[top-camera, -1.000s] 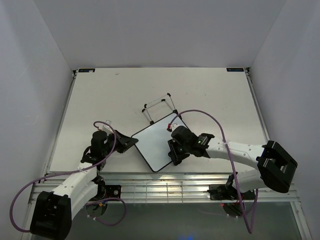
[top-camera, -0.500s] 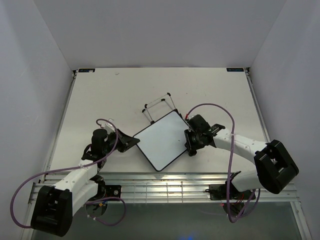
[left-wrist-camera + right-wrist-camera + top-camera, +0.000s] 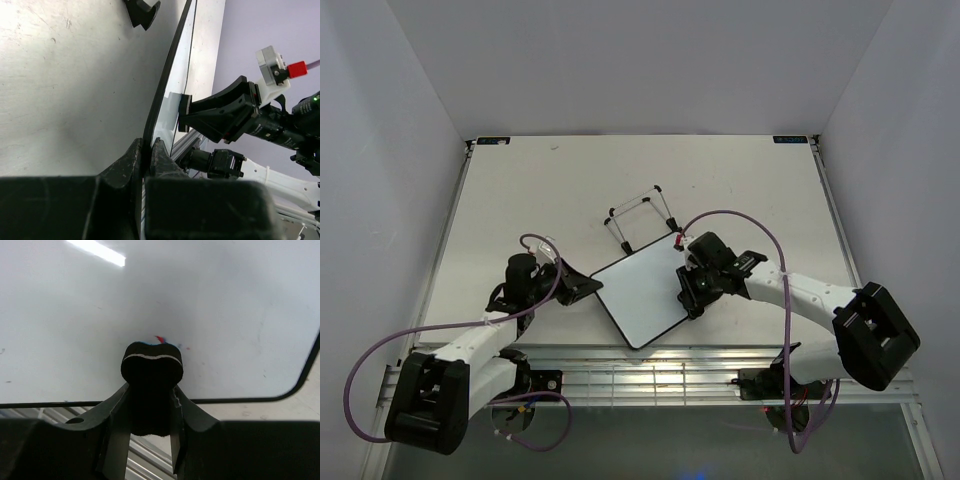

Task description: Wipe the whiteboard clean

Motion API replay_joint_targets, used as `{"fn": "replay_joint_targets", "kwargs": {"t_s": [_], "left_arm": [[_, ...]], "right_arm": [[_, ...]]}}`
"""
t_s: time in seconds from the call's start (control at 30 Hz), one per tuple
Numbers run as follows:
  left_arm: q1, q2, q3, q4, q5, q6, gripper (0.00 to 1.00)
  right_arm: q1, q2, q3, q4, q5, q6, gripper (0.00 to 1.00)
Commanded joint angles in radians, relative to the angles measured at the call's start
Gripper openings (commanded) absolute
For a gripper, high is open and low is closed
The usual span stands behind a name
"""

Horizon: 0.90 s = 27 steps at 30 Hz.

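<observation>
At the lower centre of the top view, the whiteboard [image 3: 638, 292] is held askew, tilted up off the tabletop [image 3: 520, 190], its left edge pinched in the left gripper [image 3: 582, 288]. The right gripper [image 3: 692, 292] clamps the eraser [image 3: 152, 365] against it. Pressing hard could twist the thin frame free, and the red fleck [image 3: 159, 338] would go unwiped.

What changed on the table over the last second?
The right gripper, shut on the eraser, swept rightward across the whiteboard to its right edge, then came back a little to the left and now presses on the board near that edge. The left gripper stayed clamped on the board's left corner, and the board hardly shifted.
</observation>
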Motion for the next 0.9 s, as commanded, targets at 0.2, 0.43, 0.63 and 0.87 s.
{"fn": "replay_joint_targets", "kwargs": {"t_s": [0.2,0.43,0.63,0.87], "left_arm": [[-0.016,0.040,0.073,-0.161,0.025,0.141,0.00],[-0.016,0.062,0.122,-0.206,0.025,0.175,0.00],[-0.009,0.111,0.155,-0.207,0.097,0.219,0.00],[-0.009,0.106,0.165,-0.224,0.109,0.253,0.00]], "right_arm": [[0.060,0.025,0.038,0.073,0.030,-0.001,0.08],[-0.038,0.053,-0.072,0.055,0.125,0.048,0.08],[-0.161,0.020,-0.126,0.026,0.150,0.058,0.08],[-0.244,0.002,-0.062,-0.010,0.208,0.056,0.08]]}}
